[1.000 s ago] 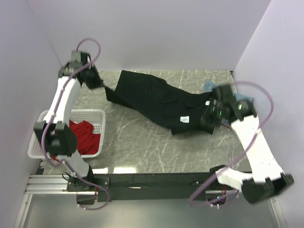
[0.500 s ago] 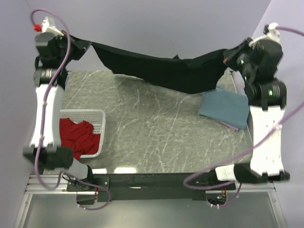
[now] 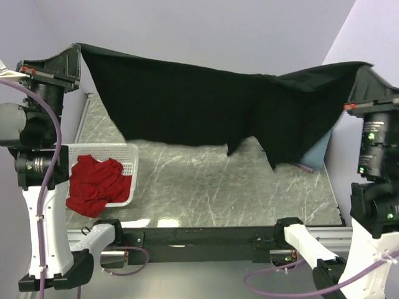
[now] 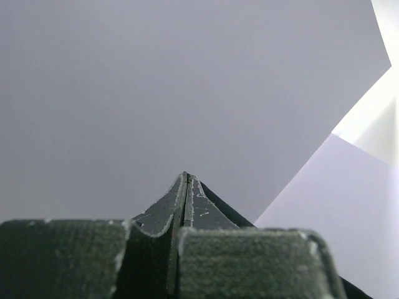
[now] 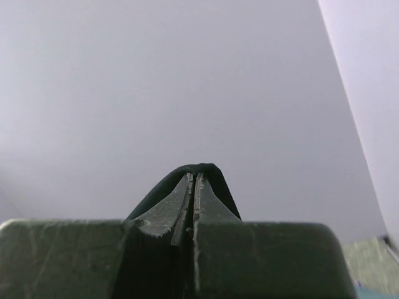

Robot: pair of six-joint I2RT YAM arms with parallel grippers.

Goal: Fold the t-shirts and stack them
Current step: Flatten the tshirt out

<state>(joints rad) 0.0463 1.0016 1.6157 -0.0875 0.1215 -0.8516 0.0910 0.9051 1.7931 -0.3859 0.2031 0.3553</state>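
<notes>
The large black t-shirt (image 3: 206,106) hangs spread in the air above the table, stretched between both arms. My left gripper (image 3: 73,55) is shut on its upper left corner, my right gripper (image 3: 363,67) on its upper right corner. In the left wrist view the gripper (image 4: 186,180) is closed with black cloth (image 4: 230,212) pinched beside it. In the right wrist view the gripper (image 5: 194,176) is closed with a fold of black cloth (image 5: 198,167) over the tips. The red t-shirt (image 3: 93,184) lies in the basket. The dusty-blue t-shirt (image 3: 317,152) lies at the right, mostly hidden behind the black one.
A white latticed basket (image 3: 124,156) stands at the table's left edge. The marble table (image 3: 206,187) shows below the hanging shirt. Purple walls close in at the back and on both sides.
Both arms have risen high and moved outward, lifting the black t-shirt off the table and stretching it into a wide hanging sheet.
</notes>
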